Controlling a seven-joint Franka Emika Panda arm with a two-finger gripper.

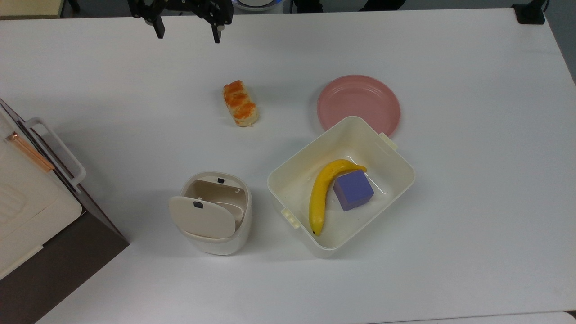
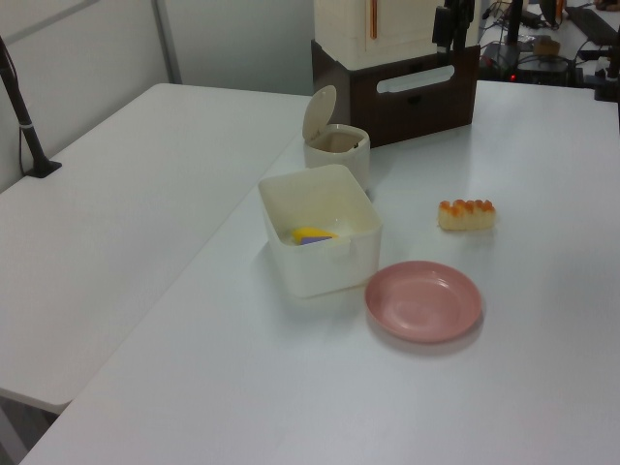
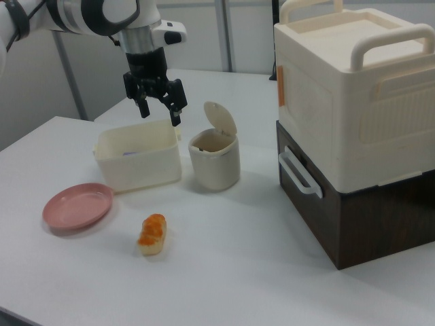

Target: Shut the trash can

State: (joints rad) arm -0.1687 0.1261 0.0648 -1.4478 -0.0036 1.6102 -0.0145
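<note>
Counter (image 1: 450,234) carries the tub (image 1: 387,189), with the trash can (image 1: 218,243) just beside it on the top view's left, lid (image 1: 202,218) raised. Pincer (image 1: 186,38) hangs fingers apart, empty, well away.

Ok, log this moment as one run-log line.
task: close trash can | trash can: lid up, open | gripper: jaws open, empty, above table, apart from can | tub: banana, purple block
</note>
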